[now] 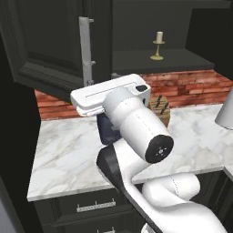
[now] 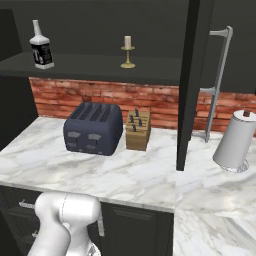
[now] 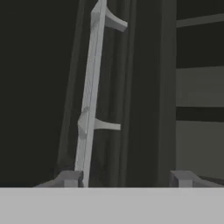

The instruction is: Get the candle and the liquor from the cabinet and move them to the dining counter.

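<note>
Our claw (image 3: 124, 178) stands part-open, empty, beside the cabinet (image 1: 41, 50) door's silver handle (image 3: 89, 100). On the inner shelf (image 2: 90, 65) wait the liquor (image 2: 41, 47), near its left end, likely heavy, slick glass best gripped around the body, and the light candle (image 2: 128, 52), mid-shelf, best taken by its stem.

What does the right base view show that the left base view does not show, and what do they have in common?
Right base view: the liquor on the cabinet shelf, left of the candle, and the whole toaster.

Left base view: the open left cabinet door with its silver bar handle, and the robot arm hiding most of the toaster.

Both: the candle, brick wall, knife block, marble worktop and paper towel roll.
</note>
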